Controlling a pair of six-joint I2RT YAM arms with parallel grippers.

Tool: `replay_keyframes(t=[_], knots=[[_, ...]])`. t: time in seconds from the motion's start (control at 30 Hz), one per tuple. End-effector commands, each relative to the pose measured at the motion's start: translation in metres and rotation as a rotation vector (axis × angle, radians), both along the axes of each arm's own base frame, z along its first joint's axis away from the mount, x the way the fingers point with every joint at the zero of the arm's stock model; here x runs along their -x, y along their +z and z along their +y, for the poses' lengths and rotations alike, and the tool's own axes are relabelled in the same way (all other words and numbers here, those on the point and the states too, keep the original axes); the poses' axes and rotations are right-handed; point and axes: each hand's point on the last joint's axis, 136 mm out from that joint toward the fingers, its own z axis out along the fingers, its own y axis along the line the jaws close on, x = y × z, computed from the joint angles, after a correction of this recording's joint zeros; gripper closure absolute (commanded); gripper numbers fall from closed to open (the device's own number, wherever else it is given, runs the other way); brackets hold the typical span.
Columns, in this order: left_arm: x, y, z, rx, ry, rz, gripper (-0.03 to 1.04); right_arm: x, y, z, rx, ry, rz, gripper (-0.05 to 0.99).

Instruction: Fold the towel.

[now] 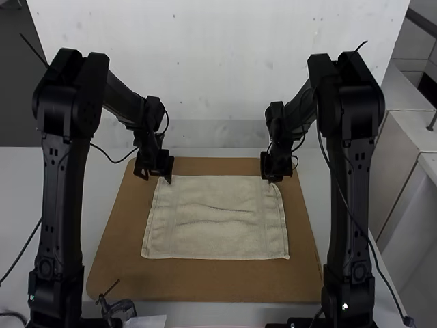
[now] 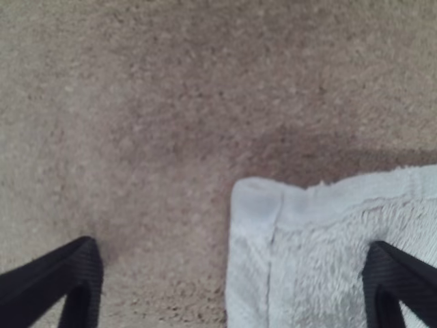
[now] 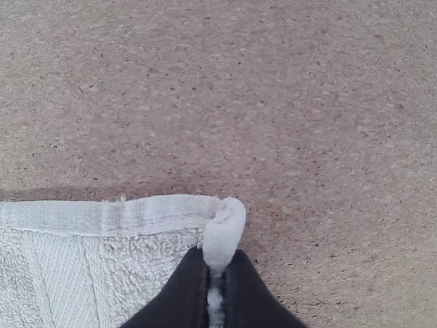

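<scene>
You're at the grasping step, ahead of the first fold. The towel (image 1: 215,236) lies spread on the brown board (image 1: 205,283), mid-frame in the high view, lightly creased. Your right gripper (image 3: 217,263) is clamped on its upper-right corner (image 3: 225,232); your left gripper (image 2: 232,253) has its fingers apart around the upper-left corner (image 2: 256,205). Close the left one next—then lift both corners evenly and bring that edge down the frame.

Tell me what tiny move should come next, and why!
Probably close the left black two-finger tool on the far left corner of the cream cloth towel: its fingers stand apart there, while the right black tool pinches the far right corner.
</scene>
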Motion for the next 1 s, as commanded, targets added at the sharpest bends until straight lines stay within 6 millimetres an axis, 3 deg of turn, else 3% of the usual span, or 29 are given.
replay_keyframes(t=[0.0,0.07,0.13,0.37,0.5,0.77,0.97], knots=[[-0.003,-0.008,-0.009,0.064,0.029,0.037,0.44,0.025,-0.022,-0.018,0.053,-0.015,0.078,0.92],[0.001,-0.008,-0.013,0.101,0.036,0.064,0.76,0.026,-0.020,-0.019,0.055,-0.016,0.074,0.92],[0.007,-0.008,-0.020,0.130,0.021,0.093,1.00,0.025,-0.018,-0.020,0.058,-0.014,0.066,0.92],[0.022,-0.005,-0.028,0.149,0.004,0.142,1.00,0.023,-0.016,-0.024,0.062,-0.012,0.060,0.92],[0.012,0.026,-0.028,0.156,0.027,0.072,1.00,0.008,0.000,-0.025,0.058,-0.028,0.000,0.92],[-0.003,0.082,-0.013,0.118,0.079,-0.077,1.00,-0.025,0.072,-0.019,0.008,-0.065,-0.179,0.92],[0.001,0.108,-0.013,0.139,0.101,-0.128,1.00,-0.039,0.113,-0.015,-0.026,-0.080,-0.277,0.92]])
